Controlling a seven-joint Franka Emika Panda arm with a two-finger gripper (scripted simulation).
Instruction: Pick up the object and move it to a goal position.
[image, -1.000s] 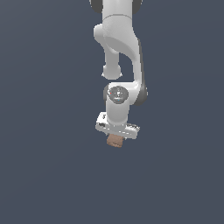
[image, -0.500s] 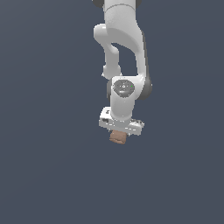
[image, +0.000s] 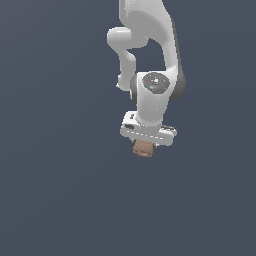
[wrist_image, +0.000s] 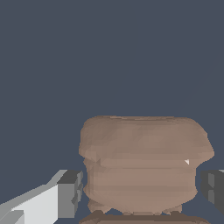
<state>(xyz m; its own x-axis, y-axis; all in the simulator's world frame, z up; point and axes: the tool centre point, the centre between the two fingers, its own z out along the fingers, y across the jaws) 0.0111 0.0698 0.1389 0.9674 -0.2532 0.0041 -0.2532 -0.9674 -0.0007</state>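
Object (image: 143, 148) clamped between fingers (wrist_image: 70, 192) of gripper (image: 145, 145), lower centre-right of exterior view. Shifted rightward since a second ago, block carried along. Transport phase likely; goal marker not visible.

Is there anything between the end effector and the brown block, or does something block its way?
Nothing visible stands between them: the brown block sits between the fingers of the end effector. Around it only a plain dark background shows; no goal marker is visible.
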